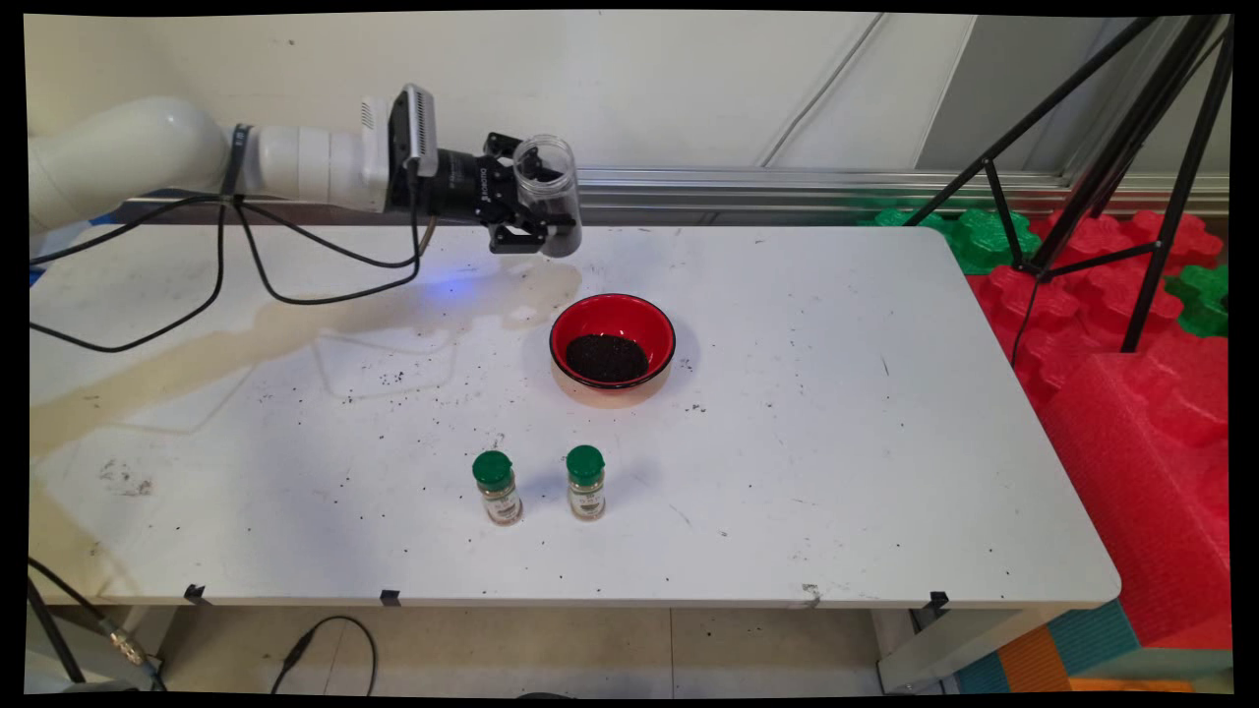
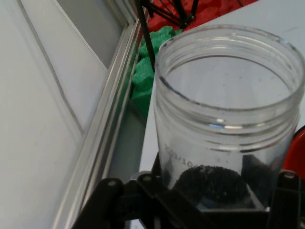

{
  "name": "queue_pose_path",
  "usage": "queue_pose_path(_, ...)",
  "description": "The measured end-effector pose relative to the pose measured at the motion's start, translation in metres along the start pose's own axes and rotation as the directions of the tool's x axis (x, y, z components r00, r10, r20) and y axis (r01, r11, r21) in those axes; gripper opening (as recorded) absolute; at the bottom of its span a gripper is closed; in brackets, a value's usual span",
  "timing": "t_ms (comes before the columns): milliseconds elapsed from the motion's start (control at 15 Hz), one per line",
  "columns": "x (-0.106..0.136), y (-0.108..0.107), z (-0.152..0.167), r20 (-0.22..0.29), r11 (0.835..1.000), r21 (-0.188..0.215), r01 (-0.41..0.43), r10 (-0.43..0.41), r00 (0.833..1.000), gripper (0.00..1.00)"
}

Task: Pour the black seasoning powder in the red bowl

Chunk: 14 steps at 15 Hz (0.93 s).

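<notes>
My gripper (image 1: 536, 211) is shut on a clear plastic jar (image 1: 548, 187), held upright above the table's far side with its open mouth up. In the hand view the jar (image 2: 224, 119) fills the right half of the frame, and a small heap of black grains (image 2: 209, 183) lies at its bottom between the black linkage. A red bowl (image 1: 612, 346) with black grains in it stands on the table in front of and slightly right of the jar, below it.
Two small spice bottles with green caps (image 1: 498, 487) (image 1: 585, 482) stand side by side near the table's front. Black specks are scattered over the white table (image 1: 885, 442). A black tripod (image 1: 1102, 147) and red and green foam blocks (image 1: 1131, 344) are at the right.
</notes>
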State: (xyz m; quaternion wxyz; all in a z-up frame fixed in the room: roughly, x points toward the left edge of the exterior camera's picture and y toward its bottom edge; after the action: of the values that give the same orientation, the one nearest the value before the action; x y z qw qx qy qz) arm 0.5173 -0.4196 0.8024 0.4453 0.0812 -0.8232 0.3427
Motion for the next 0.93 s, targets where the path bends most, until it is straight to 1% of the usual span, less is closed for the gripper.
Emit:
queue_pose_path(133, 0.000, -0.002, 0.008, 0.016, 0.998, 0.010, -0.058, 0.058, 0.998, 0.00)
queue_pose_path(267, 0.001, -0.004, 0.014, 0.026, 0.995, 0.016, -0.099, 0.098, 0.995, 0.00)
queue_pose_path(467, 0.001, -0.005, 0.022, 0.041, 0.985, 0.022, -0.170, 0.169, 0.985, 0.00)
queue_pose_path(667, 0.001, -0.006, 0.030, 0.060, 0.963, 0.024, -0.268, 0.266, 0.962, 0.00)
queue_pose_path(867, 0.000, -0.006, 0.036, 0.077, 0.930, 0.022, -0.366, 0.363, 0.929, 0.00)
queue_pose_path(933, 0.000, -0.006, 0.037, 0.079, 0.922, 0.022, -0.386, 0.383, 0.920, 0.00)
